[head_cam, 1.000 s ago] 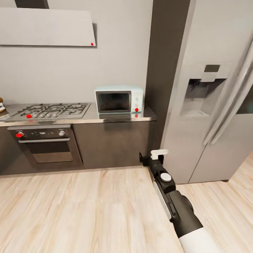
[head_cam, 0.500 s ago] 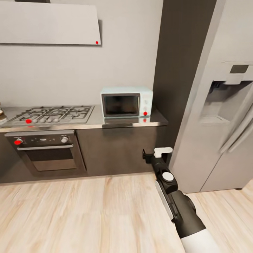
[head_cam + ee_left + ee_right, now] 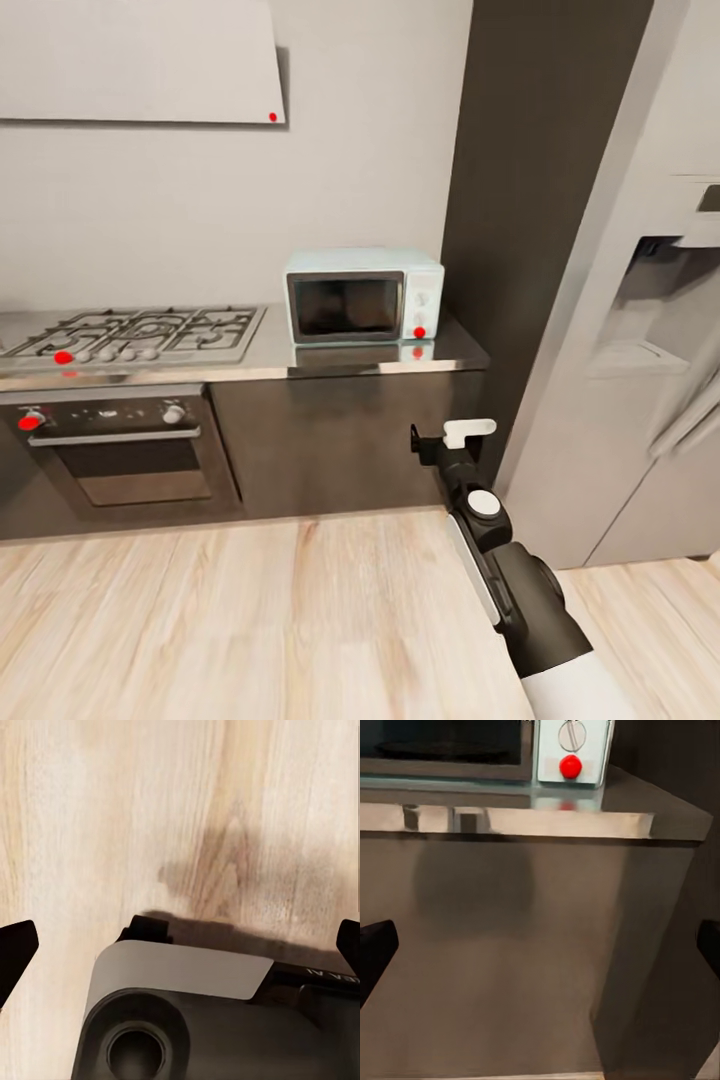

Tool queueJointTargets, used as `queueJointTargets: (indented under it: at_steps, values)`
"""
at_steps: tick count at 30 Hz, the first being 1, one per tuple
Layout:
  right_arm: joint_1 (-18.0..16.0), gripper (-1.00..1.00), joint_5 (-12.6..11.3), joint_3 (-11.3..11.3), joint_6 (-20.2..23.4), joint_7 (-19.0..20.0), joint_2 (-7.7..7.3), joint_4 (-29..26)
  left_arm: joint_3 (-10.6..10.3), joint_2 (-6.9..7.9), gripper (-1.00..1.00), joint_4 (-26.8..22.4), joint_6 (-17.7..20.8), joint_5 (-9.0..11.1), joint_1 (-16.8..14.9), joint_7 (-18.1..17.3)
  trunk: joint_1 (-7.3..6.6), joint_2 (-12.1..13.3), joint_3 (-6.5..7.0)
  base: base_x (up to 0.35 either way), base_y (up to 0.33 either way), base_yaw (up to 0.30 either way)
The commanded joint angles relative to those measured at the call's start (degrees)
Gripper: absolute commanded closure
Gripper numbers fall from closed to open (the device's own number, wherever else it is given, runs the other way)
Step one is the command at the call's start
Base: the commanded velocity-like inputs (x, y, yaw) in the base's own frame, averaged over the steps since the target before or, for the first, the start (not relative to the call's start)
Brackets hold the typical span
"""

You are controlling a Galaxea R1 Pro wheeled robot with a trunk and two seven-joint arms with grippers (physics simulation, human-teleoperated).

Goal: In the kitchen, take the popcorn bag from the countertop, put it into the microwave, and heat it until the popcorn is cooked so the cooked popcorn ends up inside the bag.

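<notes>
Microwave [image 3: 363,295]: on the tabletop [image 3: 450,352], above and left of my right gripper [image 3: 452,440].
Right gripper: fingers wide apart, empty.
Left gripper [image 3: 180,945]: spread wide over floor [image 3: 150,810], empty.
Nearer arm: right.

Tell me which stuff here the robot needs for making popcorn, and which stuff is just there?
Needed for the job:
microwave, door shut
countertop it sits on
right gripper, held low in front of the cabinets

Just there:
hob
oven
hood
fridge
floor

The popcorn bag can't be seen right now.
</notes>
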Motion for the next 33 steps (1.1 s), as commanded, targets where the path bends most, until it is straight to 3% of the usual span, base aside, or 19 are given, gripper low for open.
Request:
queueJointTargets:
  at_steps: [1, 22, 33]
  values:
    - [-0.04, -1.0, 0.06, 0.1, 0.41, -0.33, -0.16, -0.36, 0.19, -0.02, -1.0, 0.03, -0.17, 0.08, -0.05, -0.03, 0.03, -0.02, -0.05, 0.315, 0.0, 0.0]
    - [0.58, -1.0, 0.2, 0.1, 0.95, -0.26, -0.3, -1.61, 0.17, -0.02, -1.0, 0.03, -0.17, 0.07, -0.05, -0.05, 0.03, -0.02, -0.05, 0.34, 0.0, 0.0]
    - [1.27, -1.0, 0.15, 0.1, 1.09, -0.24, -1.25, -4.44, 0.06, -0.02, -1.0, 0.03, -0.17, 0.0, 0.02, -0.07, 0.03, -0.02, -0.05, 0.044, 0.0, 0.0]
